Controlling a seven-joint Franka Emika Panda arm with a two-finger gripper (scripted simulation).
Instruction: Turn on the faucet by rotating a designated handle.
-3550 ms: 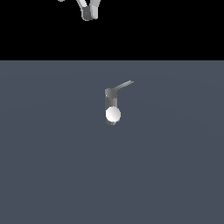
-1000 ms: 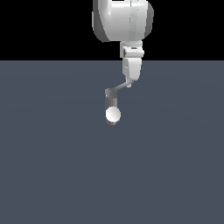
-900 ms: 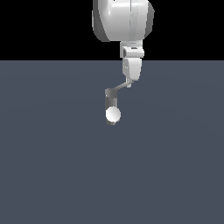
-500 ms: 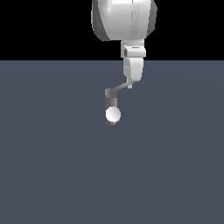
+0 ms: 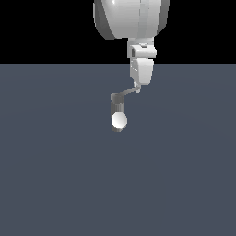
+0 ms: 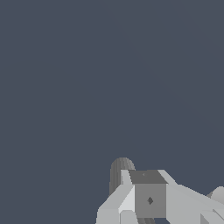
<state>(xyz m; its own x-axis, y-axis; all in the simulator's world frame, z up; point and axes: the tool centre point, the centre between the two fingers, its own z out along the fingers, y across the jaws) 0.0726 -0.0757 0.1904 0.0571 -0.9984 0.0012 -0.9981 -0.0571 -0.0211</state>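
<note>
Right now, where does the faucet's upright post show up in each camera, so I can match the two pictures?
Exterior view: the faucet post stands just above centre, white ball at its lower front, the handle running from its top toward the hand.
Wrist view: the post is the ribbed grey cylinder behind the hand's fingers.
Shared landmark: the hand at the handle.

Open grey floor (image 5: 55, 184) is seen all around the faucet (image 5: 117, 107). The only obstacles are the post itself, its white ball (image 5: 119, 120) at the front, and the handle (image 5: 130, 92) reaching toward the exterior view's right, whose far end is met by the gripper (image 5: 138, 89) from above.
</note>
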